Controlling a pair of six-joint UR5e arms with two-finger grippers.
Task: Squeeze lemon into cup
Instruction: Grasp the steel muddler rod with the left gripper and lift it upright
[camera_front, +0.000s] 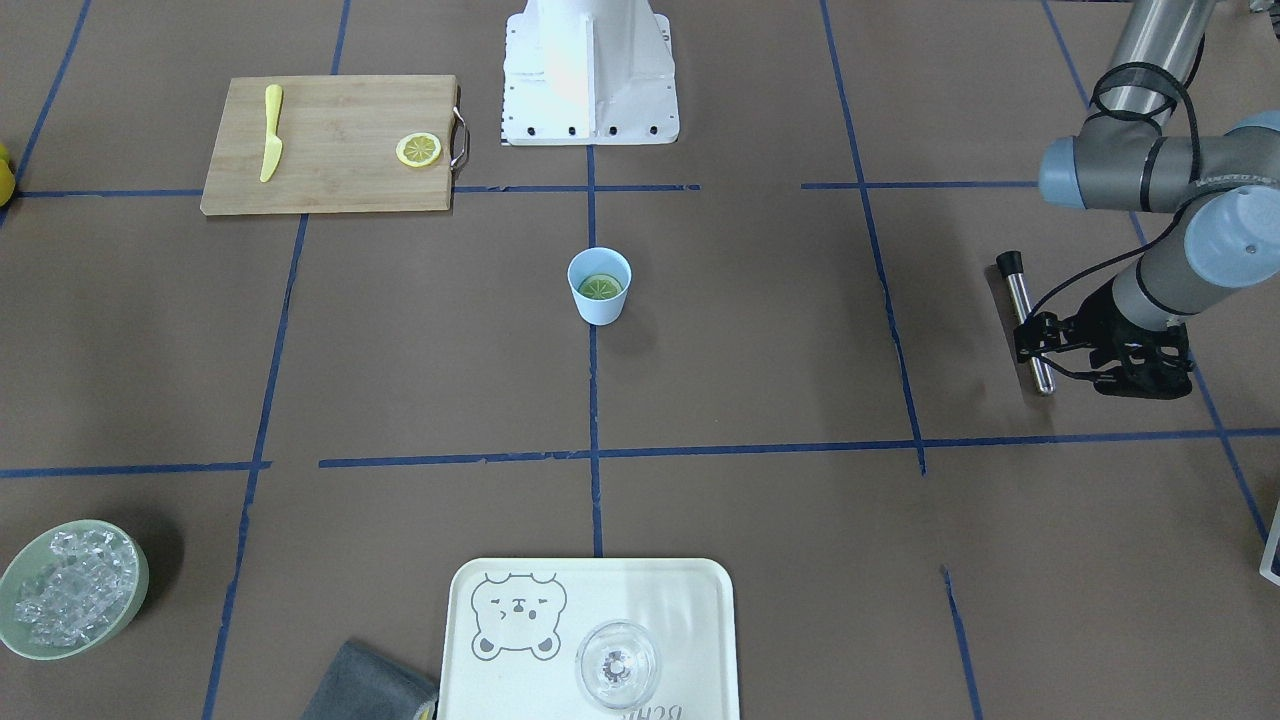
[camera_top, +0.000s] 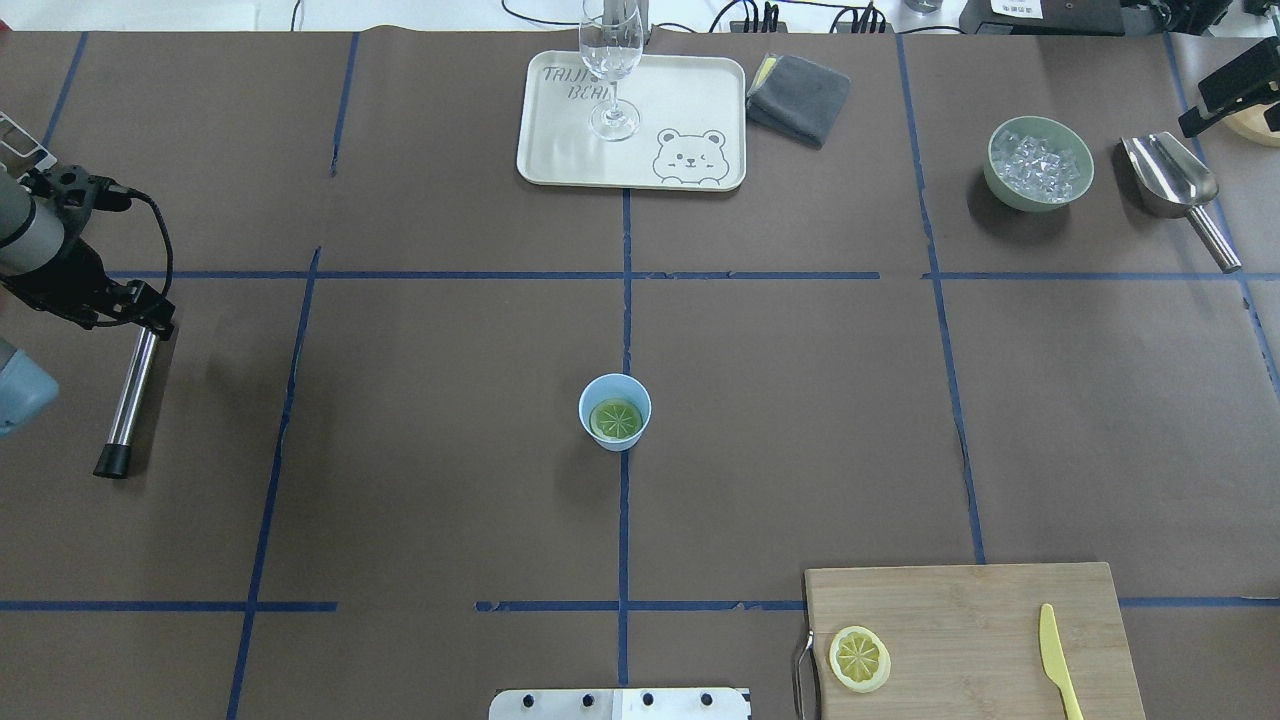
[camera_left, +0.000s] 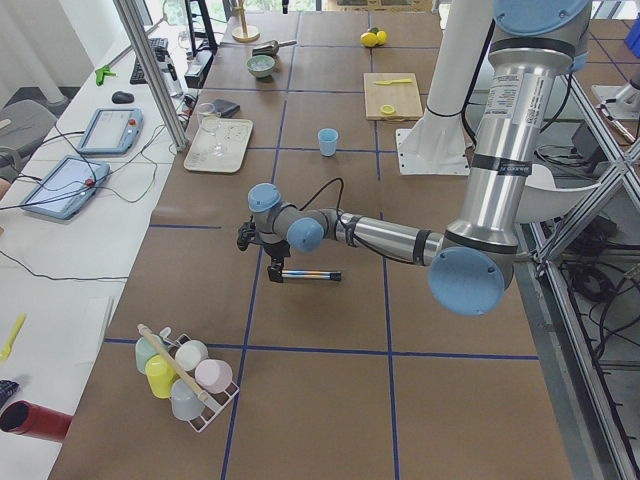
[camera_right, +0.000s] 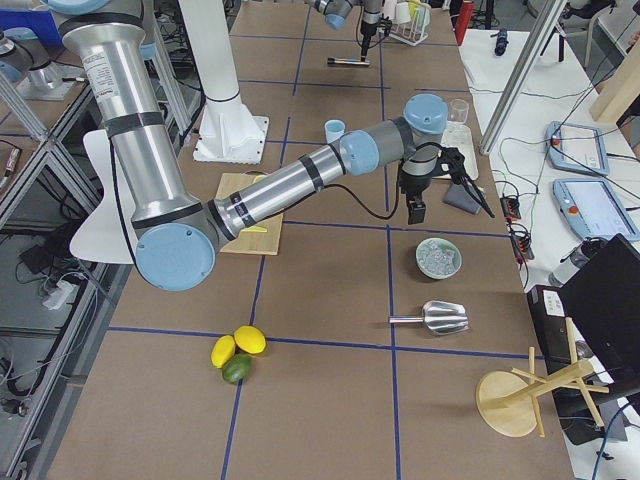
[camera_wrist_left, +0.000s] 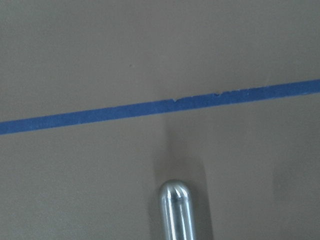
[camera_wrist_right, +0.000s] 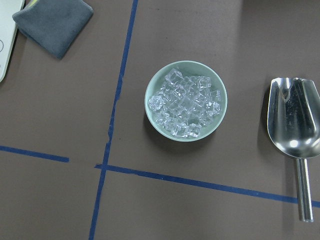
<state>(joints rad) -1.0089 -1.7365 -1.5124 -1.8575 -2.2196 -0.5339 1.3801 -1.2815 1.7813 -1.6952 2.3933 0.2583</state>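
Observation:
The light-blue cup (camera_front: 600, 305) stands upright at the table's middle, and it also shows in the overhead view (camera_top: 600, 432). A lime slice (camera_front: 601, 287) lies flat inside it (camera_top: 616, 419). A lemon slice (camera_front: 418, 150) lies on the cutting board (camera_top: 859, 658). My left gripper (camera_front: 1035, 345) is far from the cup, low over one end of a steel rod (camera_top: 132, 395) that lies on the table. Its jaws look spread on either side of that end. My right gripper (camera_top: 1235, 90) hangs above the ice bowl. Its jaws are open.
A bamboo cutting board (camera_front: 330, 170) holds a yellow knife (camera_front: 271, 132). A green bowl of ice (camera_wrist_right: 185, 106) and a steel scoop (camera_wrist_right: 295, 120) sit below the right wrist. A tray (camera_front: 660, 600) carries a clear glass (camera_front: 617, 665), with a grey cloth (camera_top: 798, 98) beside it.

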